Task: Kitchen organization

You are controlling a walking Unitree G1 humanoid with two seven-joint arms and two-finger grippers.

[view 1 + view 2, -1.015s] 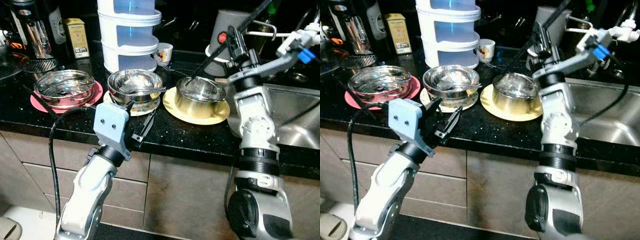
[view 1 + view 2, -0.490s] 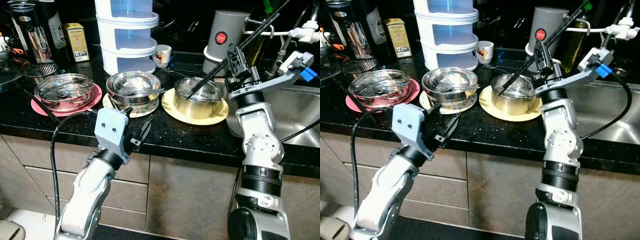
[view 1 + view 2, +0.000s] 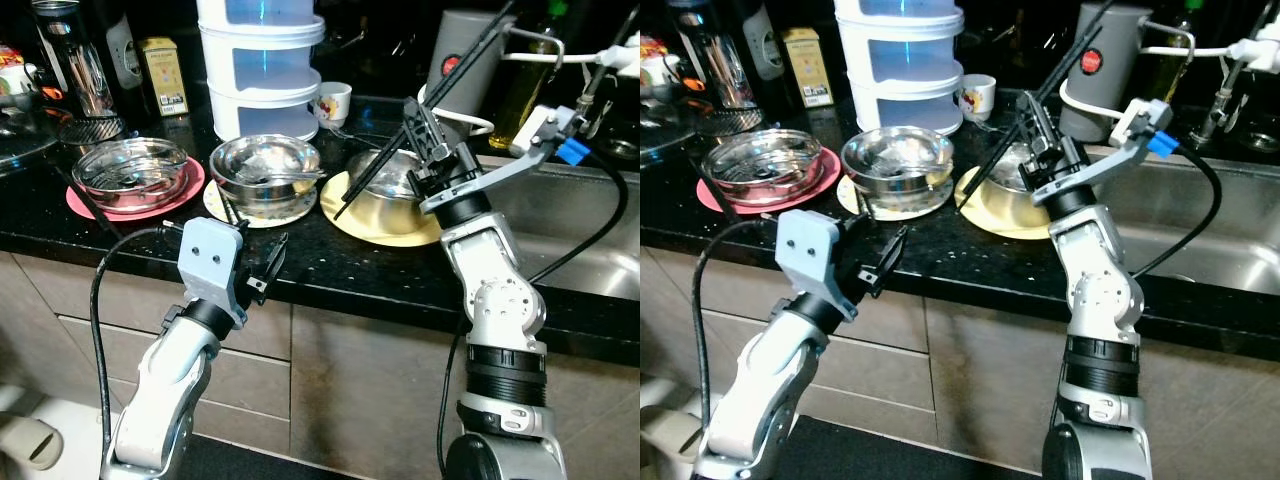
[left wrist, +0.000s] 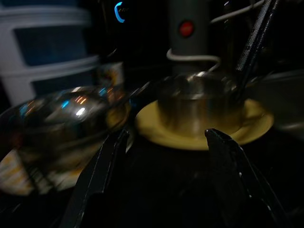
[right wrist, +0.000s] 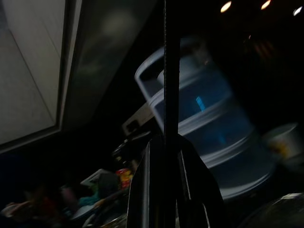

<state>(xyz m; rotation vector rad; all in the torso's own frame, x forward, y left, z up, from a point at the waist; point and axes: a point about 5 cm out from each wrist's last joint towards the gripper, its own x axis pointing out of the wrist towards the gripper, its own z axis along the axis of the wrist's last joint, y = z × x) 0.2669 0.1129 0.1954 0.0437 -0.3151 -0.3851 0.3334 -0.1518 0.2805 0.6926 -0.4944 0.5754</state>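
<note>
On the black speckled stone counter (image 3: pixel 330 265) stand three shiny steel bowls, each round and on a flat plate: one on a pink plate (image 3: pixel 128 200), the middle bowl (image 3: pixel 263 172) on a pale plate, and the steel pot (image 3: pixel 392 190) with straight walls on a yellow plate (image 3: pixel 385 222). Behind them stands a white plastic tiered container (image 3: pixel 262 65) with bluish translucent windows, and a grey cylindrical appliance (image 3: pixel 470 55) with a red mark.

The right gripper (image 3: pixel 418 130) is clamped on a long thin black utensil (image 3: pixel 420 110). The utensil is tilted; its lower end is in front of the left edge of the yellow plate and its upper end points up past the grey appliance.

The left gripper (image 3: pixel 262 272) is at the counter's front edge, below the middle bowl, its black fingers (image 4: pixel 107 166) spread apart with nothing between them.
</note>
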